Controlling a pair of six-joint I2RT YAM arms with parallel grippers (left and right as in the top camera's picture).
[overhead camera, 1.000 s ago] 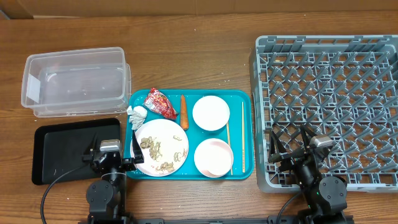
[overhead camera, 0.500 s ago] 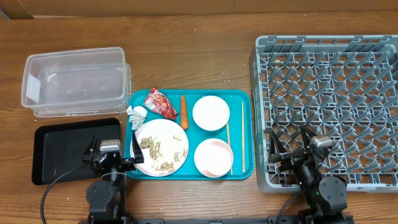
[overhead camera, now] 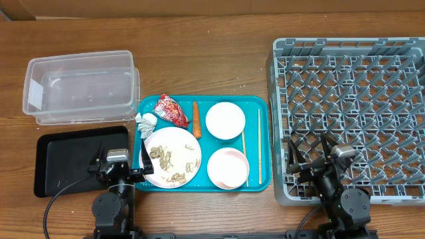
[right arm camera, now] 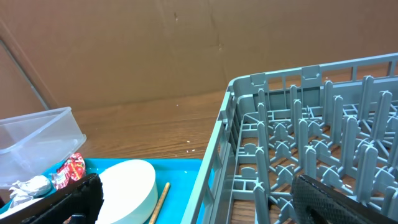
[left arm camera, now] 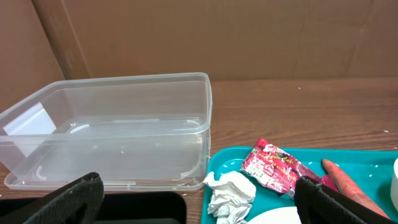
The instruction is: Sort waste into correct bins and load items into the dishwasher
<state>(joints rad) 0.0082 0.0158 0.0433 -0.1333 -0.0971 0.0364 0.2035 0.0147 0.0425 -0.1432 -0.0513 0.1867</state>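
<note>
On the teal tray (overhead camera: 262,179) lie a red wrapper (overhead camera: 171,109), a crumpled white tissue (overhead camera: 146,121), an orange carrot (overhead camera: 196,118), a white plate (overhead camera: 174,157) with beige scraps, and two white bowls (overhead camera: 226,121) (overhead camera: 228,167). The clear tub (overhead camera: 80,96) and the black tray (overhead camera: 70,162) sit to its left, the grey dish rack (overhead camera: 352,113) to its right. My left gripper (overhead camera: 121,159) stands open and empty between the black tray and the plate. My right gripper (overhead camera: 309,159) is open and empty over the rack's near left corner. In the left wrist view, wrapper (left arm camera: 277,168) and tissue (left arm camera: 230,196) lie ahead.
Two wooden chopsticks (overhead camera: 244,156) (overhead camera: 259,146) lie on the teal tray beside the bowls. Brown cardboard walls stand behind the table in both wrist views. Bare wooden table runs along the far side, behind the tub and the rack.
</note>
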